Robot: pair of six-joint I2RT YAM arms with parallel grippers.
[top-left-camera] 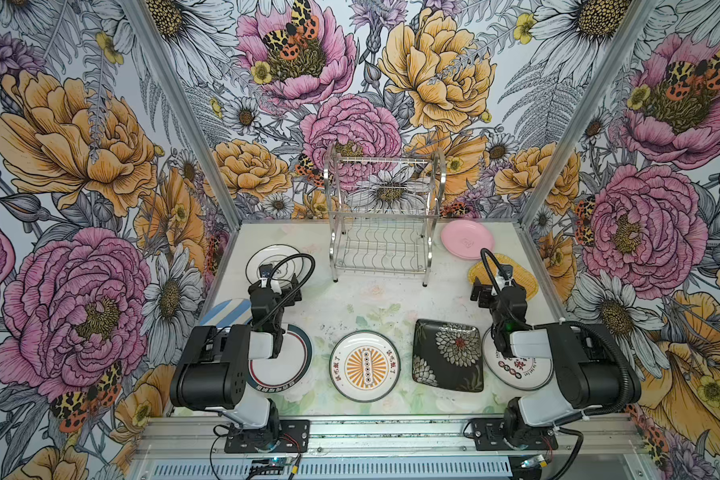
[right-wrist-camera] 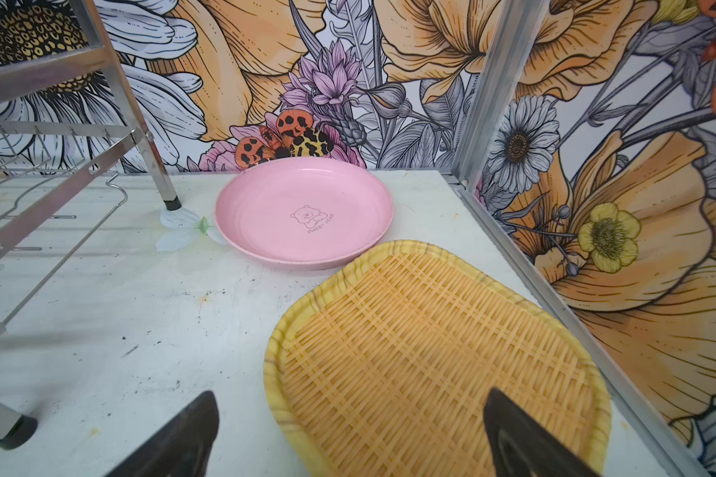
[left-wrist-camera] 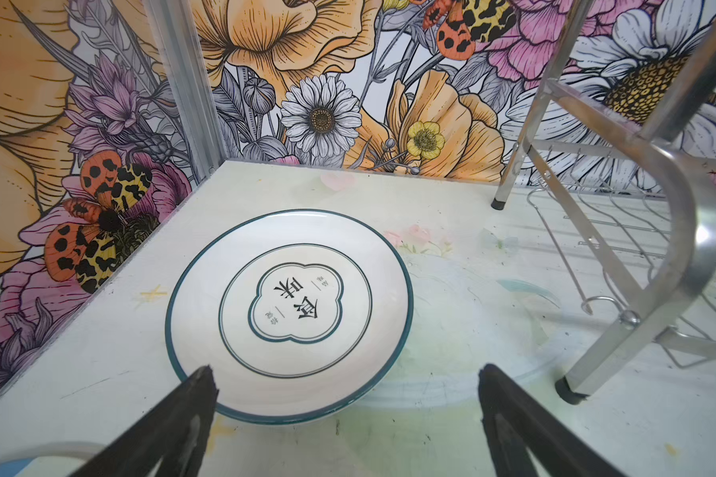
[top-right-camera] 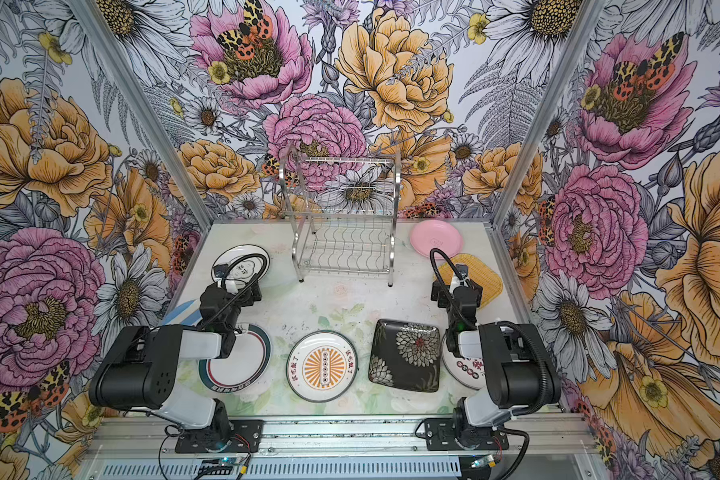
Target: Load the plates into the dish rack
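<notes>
Your arms both reach forward. The left gripper (left-wrist-camera: 347, 371) gapes empty, teal-rimmed plate (left-wrist-camera: 290, 289) just ahead; the right gripper (right-wrist-camera: 351, 394) gapes empty, yellow woven plate (right-wrist-camera: 430, 351) just ahead.

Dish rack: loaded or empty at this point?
Empty. Both wire tiers of the dish rack show bare in both top views; the pink plate lies flat on the table beside it.
</notes>
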